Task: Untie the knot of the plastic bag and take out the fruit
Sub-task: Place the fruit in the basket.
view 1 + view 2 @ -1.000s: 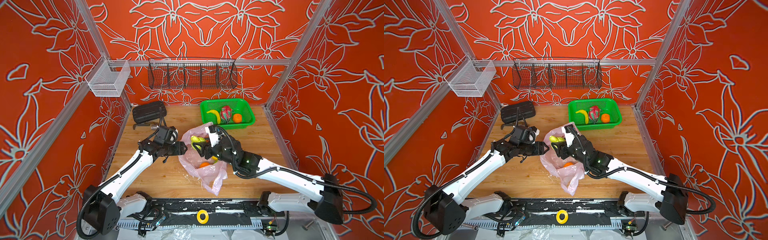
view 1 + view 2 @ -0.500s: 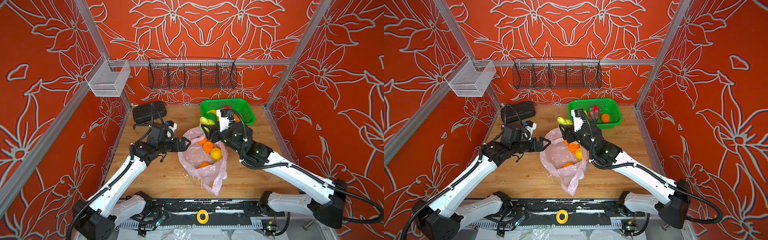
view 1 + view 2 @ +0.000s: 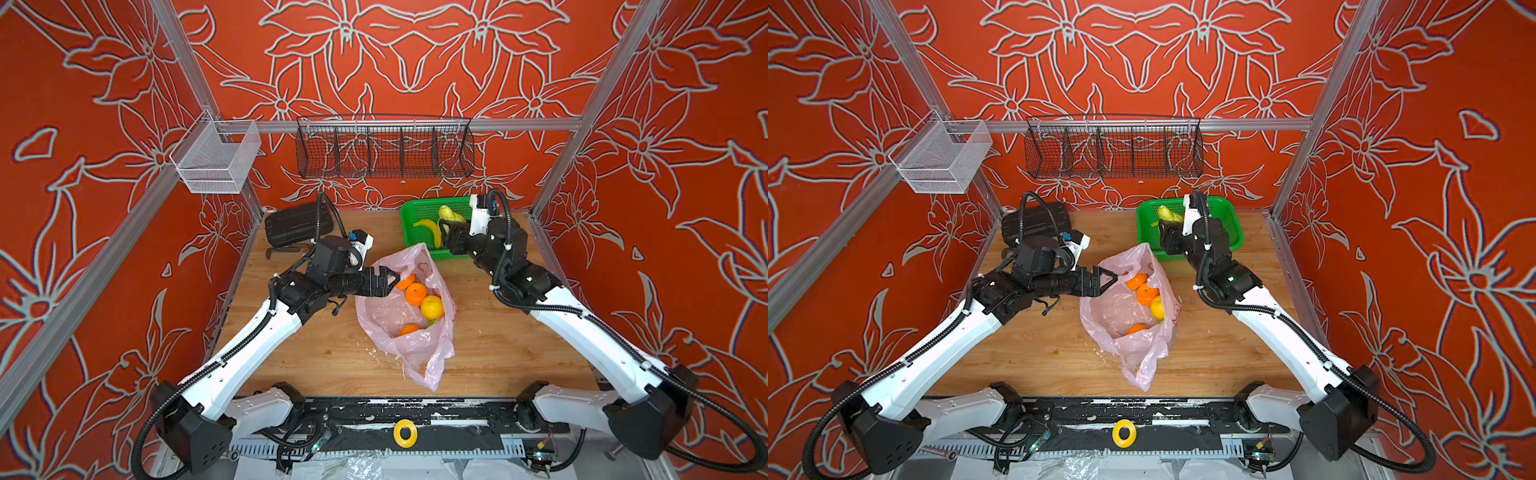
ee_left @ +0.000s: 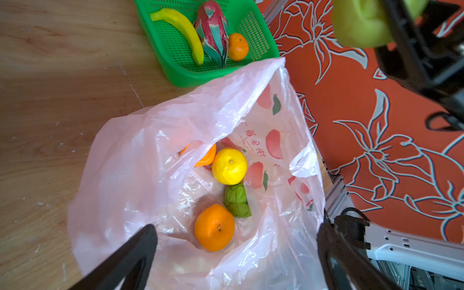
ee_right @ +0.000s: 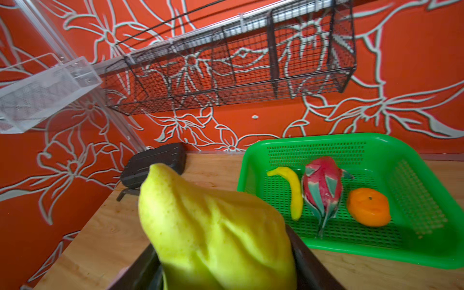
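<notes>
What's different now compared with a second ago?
The right arm's fingers lifted the yellow-green pear from the mouth of the crinkly pink plastic bag and carried it back toward the green mesh basket, gripping it throughout. The left arm's fingers spread wide at the bag's rim. The bag, the oranges inside it and the basket's yellow banana stayed put.
</notes>
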Robot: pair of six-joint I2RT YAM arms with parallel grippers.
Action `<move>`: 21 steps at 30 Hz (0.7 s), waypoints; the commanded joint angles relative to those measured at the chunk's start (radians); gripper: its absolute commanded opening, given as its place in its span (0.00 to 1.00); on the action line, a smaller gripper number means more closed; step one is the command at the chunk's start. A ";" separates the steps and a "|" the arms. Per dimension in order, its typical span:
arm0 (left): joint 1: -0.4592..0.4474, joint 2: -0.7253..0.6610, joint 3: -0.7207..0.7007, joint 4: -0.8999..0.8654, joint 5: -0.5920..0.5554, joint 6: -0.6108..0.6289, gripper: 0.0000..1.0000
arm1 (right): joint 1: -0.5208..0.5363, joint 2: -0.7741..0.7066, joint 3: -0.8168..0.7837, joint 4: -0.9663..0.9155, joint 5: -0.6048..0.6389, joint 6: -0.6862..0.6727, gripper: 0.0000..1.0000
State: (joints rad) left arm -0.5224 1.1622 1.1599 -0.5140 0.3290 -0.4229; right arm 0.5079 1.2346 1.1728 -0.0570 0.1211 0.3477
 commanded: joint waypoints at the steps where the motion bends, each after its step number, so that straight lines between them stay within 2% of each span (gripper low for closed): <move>1: -0.033 0.017 0.047 0.008 -0.015 0.028 0.98 | -0.076 0.051 0.054 -0.042 -0.043 0.005 0.66; 10: -0.103 0.066 0.116 0.014 -0.011 0.069 0.99 | -0.263 0.271 0.162 -0.083 -0.160 0.023 0.66; 15: -0.121 0.083 0.135 0.009 -0.024 0.082 0.99 | -0.343 0.407 0.217 -0.071 -0.172 0.019 0.65; 21: -0.126 0.077 0.123 0.002 -0.037 0.081 1.00 | -0.438 0.606 0.361 -0.107 -0.195 0.021 0.64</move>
State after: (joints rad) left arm -0.6418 1.2419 1.2739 -0.5137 0.3054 -0.3584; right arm 0.1024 1.7859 1.4666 -0.1432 -0.0525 0.3573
